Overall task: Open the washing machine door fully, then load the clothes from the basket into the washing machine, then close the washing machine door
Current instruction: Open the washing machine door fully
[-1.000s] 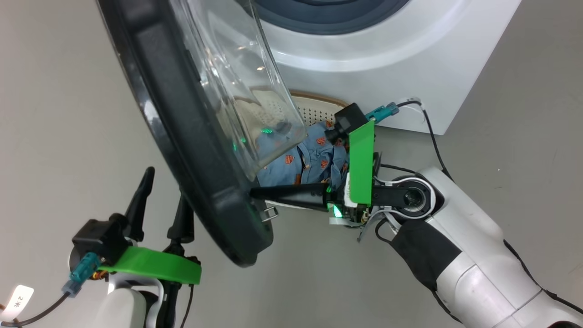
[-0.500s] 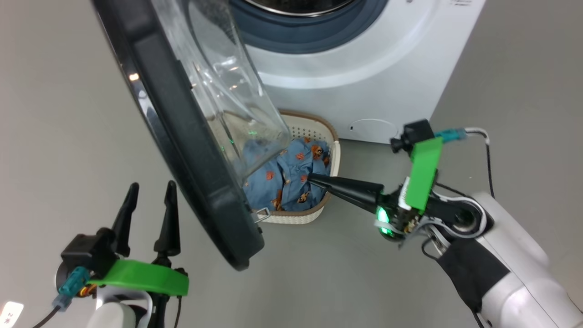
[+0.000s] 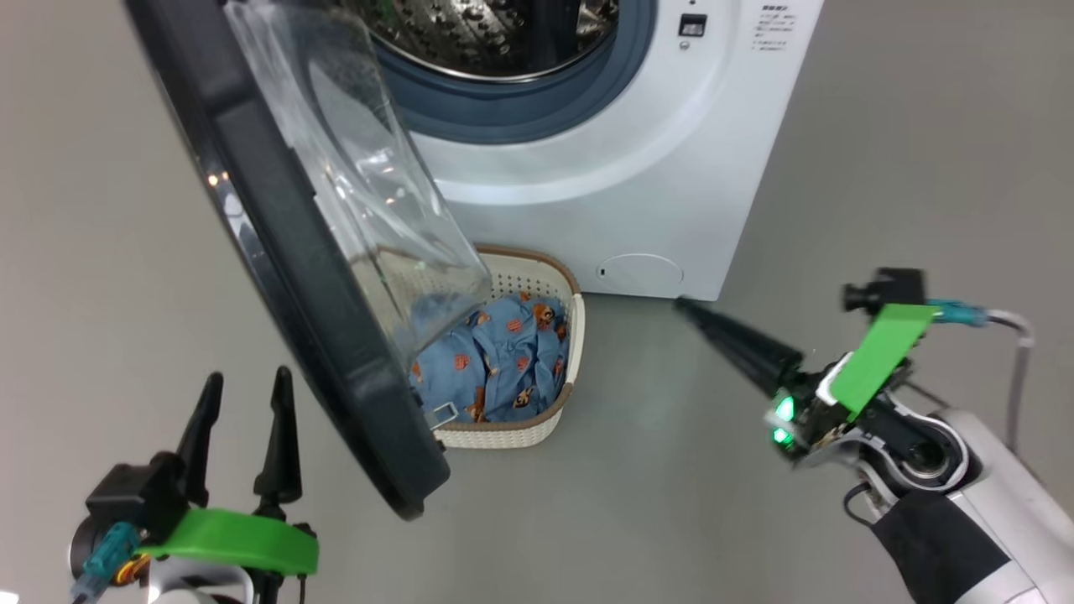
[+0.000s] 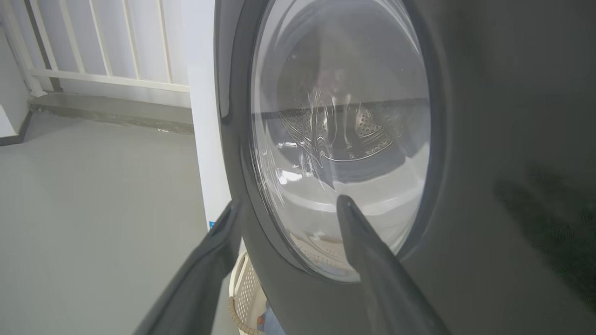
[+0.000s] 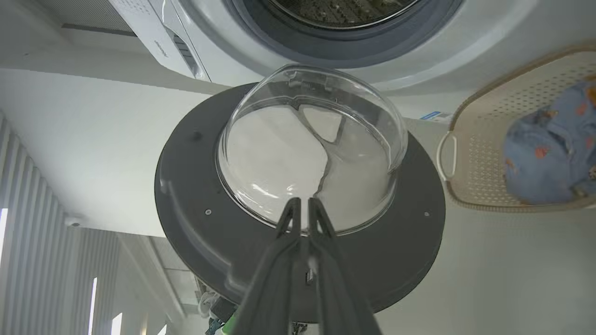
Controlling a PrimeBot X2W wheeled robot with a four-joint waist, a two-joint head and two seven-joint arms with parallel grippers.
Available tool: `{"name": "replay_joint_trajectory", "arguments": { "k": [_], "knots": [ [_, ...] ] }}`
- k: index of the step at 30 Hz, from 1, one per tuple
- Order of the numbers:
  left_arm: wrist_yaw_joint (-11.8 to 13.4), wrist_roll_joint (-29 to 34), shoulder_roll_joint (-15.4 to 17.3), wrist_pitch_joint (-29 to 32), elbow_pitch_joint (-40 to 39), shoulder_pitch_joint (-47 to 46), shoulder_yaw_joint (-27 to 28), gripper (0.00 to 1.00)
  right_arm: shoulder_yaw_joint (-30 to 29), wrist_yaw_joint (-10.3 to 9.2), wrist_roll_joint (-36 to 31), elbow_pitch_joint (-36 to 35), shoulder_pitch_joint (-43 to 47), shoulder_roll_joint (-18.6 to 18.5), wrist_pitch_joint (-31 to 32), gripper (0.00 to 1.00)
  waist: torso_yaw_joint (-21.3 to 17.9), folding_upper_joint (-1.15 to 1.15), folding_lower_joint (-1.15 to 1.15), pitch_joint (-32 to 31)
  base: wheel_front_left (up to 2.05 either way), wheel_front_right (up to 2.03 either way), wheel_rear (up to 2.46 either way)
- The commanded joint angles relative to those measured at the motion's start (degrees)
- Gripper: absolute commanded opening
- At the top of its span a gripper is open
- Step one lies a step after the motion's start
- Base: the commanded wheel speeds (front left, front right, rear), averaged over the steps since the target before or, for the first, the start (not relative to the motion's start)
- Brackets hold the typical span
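1. Check the left tool [image 3: 247,375]. Its two fingers are spread wide and hold nothing.
2. Find the washing machine door [image 3: 277,277] just to the right of the left tool, standing open. In the left wrist view the tool's right finger lies in front of the glass bowl and its left finger lies past the door's edge. You cannot tell whether either finger touches the door.
3. Check the right tool [image 3: 681,304]. Its fingers are pressed together and pinch nothing, and it hangs above the floor.
4. Locate the basket [image 3: 503,432] on the floor to the left of the right tool's tips and apart from them. It sits partly under the door's lower edge.
5. Confirm that the clothes [image 3: 495,352] lie inside the basket, apart from both tools.
6. Locate the washing machine [image 3: 604,168] beyond the right tool's tips. Its steel drum [image 3: 495,33] is exposed, and its small round flap [image 3: 642,273] sits near the tips.
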Motion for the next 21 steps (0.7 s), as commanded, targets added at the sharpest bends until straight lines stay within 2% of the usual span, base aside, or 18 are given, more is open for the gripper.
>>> {"name": "replay_joint_trajectory", "arguments": {
  "k": [1, 6, 14, 21],
  "knots": [
    [-0.1, 0.3, 1.5, -0.4, -1.2, 0.1, 2.2, 1.00, -0.3, 0.18, -2.5, -1.9, 0.7, -0.5, -2.9, 1.00, -0.7, 0.00, 0.00, -0.7, 0.00, 0.00, 0.00],
    [-0.1, 0.2, 1.4, -0.4, -1.4, 1.2, 3.5, 1.00, -2.0, 0.18, -10.5, -2.8, 1.3, -0.5, -13.8, 1.00, -1.4, 0.00, 0.00, -1.2, 0.00, 0.00, 0.00],
    [-0.1, 0.1, 1.0, -0.4, -1.8, 2.3, 4.8, 1.00, -2.9, 0.18, -21.0, -2.0, 1.5, -0.6, -26.2, 1.00, -2.2, 0.00, 0.00, -1.7, 0.00, 0.00, 0.00],
    [-0.1, 0.3, 0.8, -0.4, -1.7, 2.4, 5.2, 1.00, -1.9, 0.18, -27.7, -0.2, 0.7, -0.1, -33.1, 1.00, -2.7, 0.00, 0.00, -1.8, 0.00, 0.00, 0.00]
  ]
}}
